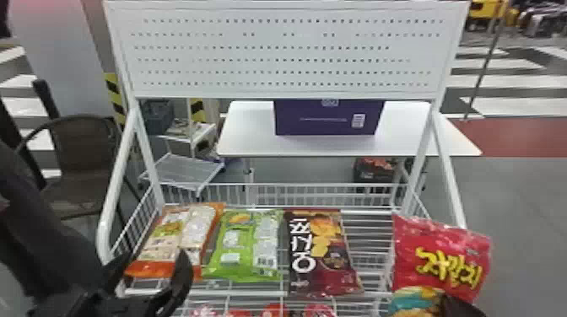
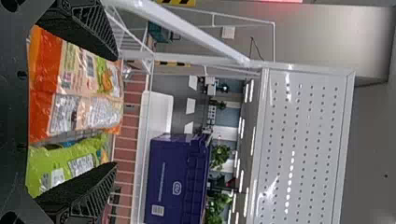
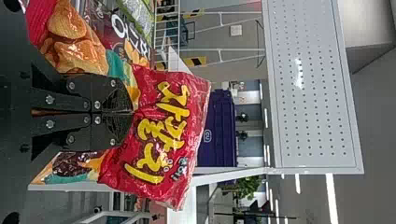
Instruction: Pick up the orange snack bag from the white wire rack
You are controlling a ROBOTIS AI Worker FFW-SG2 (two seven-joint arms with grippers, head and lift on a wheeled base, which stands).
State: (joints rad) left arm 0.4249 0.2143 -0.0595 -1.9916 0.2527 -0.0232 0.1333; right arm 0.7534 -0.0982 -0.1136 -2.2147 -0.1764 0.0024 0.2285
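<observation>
Orange snack bag (image 1: 166, 244) lies on the white wire rack (image 1: 244, 293), leftmost of the row in the head view, its printed panels up and bright orange end toward the robot. Left gripper (image 1: 155, 255) is at the rack's front left corner, fingers spread wide; in the head view its fingertips overlap the near end of the orange bag. Left wrist view: orange bag plus part of the green bag (image 1: 247, 248) show in the gap between the fingers, nothing pinched. Contact with either bag: can't tell. Green bag is just beside the orange one, then a dark brown and maroon bag (image 1: 322, 253) to its right, both lying on the same shelf. Right gripper (image 1: 460, 307) is at the rack's right side, fingers pressed together on the lower part of a red bag with yellow lettering (image 1: 441, 257), bag upright and a bit tilted. More red packets (image 1: 274, 311) on a lower level at the front, partly cut off. Behind: white perforated panel (image 1: 287, 55) across the top of the frame, purple box (image 1: 327, 120) on a white table (image 1: 249, 135), dark chair (image 1: 84, 156) off to the left.
</observation>
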